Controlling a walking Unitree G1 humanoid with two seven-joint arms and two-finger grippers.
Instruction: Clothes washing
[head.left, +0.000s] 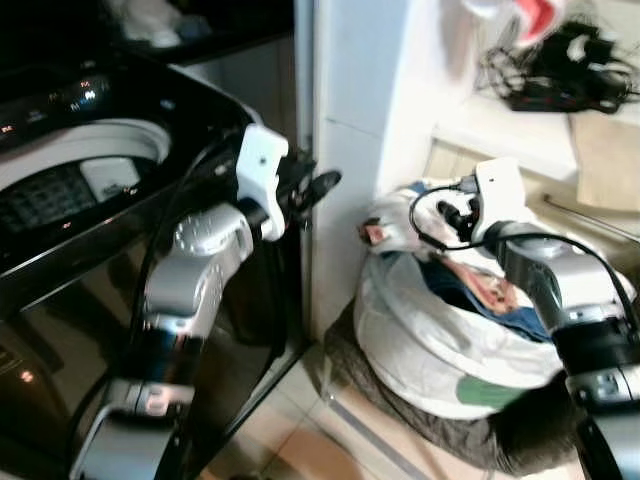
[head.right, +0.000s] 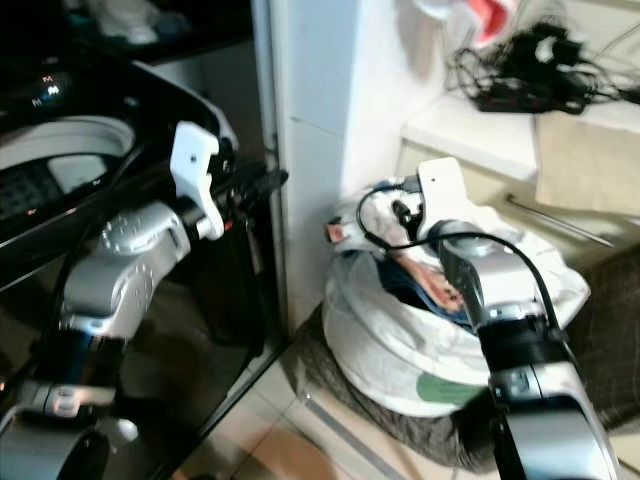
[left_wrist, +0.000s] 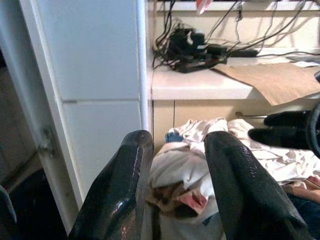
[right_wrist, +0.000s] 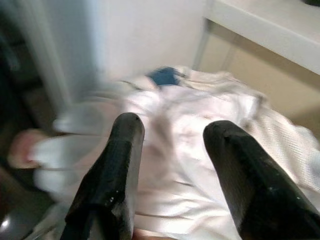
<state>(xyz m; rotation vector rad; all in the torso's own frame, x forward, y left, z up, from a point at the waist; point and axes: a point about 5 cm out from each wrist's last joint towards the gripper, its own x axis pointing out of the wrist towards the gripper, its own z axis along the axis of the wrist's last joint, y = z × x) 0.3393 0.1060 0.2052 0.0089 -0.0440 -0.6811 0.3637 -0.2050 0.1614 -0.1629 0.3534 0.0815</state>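
A white pillar (head.left: 345, 150) stands between the black washing machine (head.left: 60, 260) and the laundry bag (head.left: 430, 350), blocking a straight path from one to the other. The left claw (head.left: 318, 187) hangs in the air just before the pillar's edge, fingers apart with nothing between them. The right claw (right_wrist: 172, 165), fingers spread, hovers just above the heaped clothes (head.left: 470, 280) in the bag's mouth, with open air over the heap. Behind the bag, the tabletop (head.left: 520, 135) juts out, carrying tangled cables (head.left: 560, 65). The washer's drum opening (head.left: 70, 180) lies uncovered from above.
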